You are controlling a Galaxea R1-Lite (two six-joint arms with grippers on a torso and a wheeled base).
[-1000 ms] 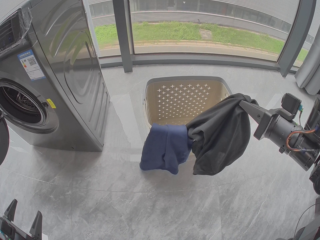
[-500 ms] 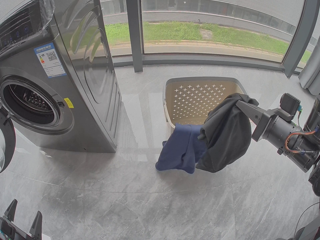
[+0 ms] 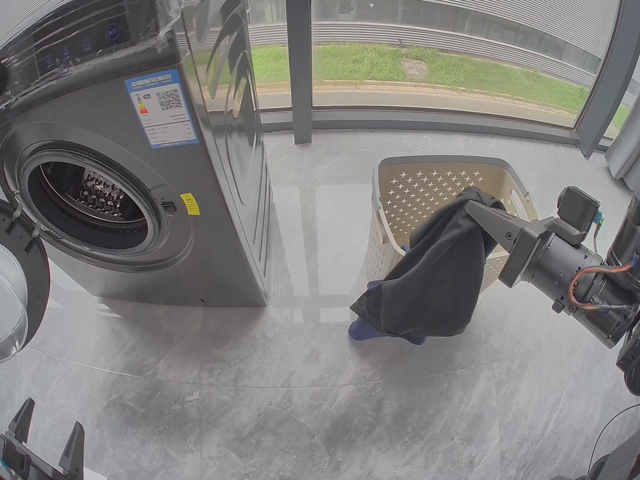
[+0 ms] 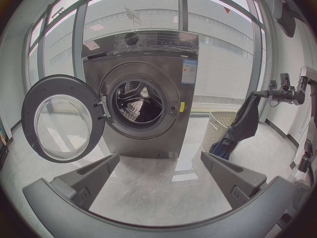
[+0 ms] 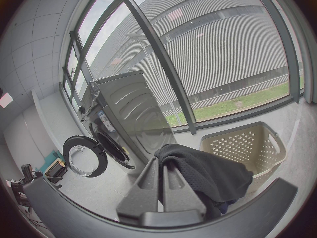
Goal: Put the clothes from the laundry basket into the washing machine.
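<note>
Washing machine (image 3: pixel 133 168) stands at the floor's (image 3: pixel 267 401) left side; its door (image 3: pixel 17 281) is swung fully open to my left and the drum mouth (image 3: pixel 93 205) is unobstructed; wide bare floor lies between the machine front and me. Laundry basket (image 3: pixel 440 160) sits on the floor by the window, right of the machine, with a gap between them. Dark grey garment (image 3: pixel 433 275) hangs in the air over the basket's near rim, held by its top; blue garment (image 3: pixel 363 329) peeks out under its lower hem, and I can't tell if it touches the floor. My right gripper (image 3: pixel 477 211) has its fingers pressed together, pinching the grey garment. My left gripper (image 4: pixel 158 155) is low, facing the machine, fingers spread wide and holding nothing.
</note>
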